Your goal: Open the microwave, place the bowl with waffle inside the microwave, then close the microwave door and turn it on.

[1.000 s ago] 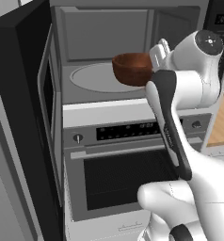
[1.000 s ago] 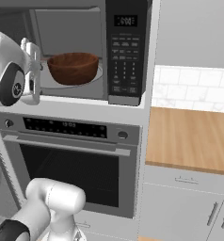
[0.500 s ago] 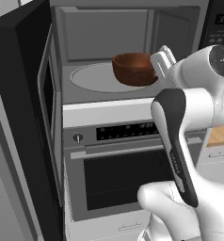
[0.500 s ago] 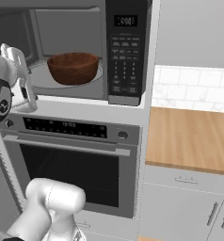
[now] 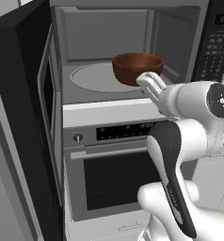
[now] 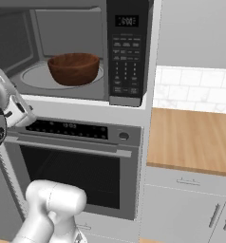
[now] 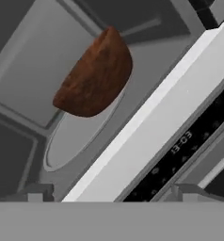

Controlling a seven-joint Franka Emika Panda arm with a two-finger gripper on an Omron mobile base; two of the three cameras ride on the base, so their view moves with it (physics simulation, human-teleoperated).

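Inside the open microwave (image 5: 109,52), the bowl (image 5: 136,67) sits upright, mouth up.

I see the reddish-brown bowl (image 5: 137,67) upright on the microwave (image 6: 127,52) turntable's right edge, microwave door (image 5: 22,94) swung wide open.

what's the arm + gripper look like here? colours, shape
Glossy white rounded arm with a dark grey band down its lower link and a dark round joint cap at the wrist. Gripper is white with two slim fingers; their tips look grey in the hand view. No cables visible.
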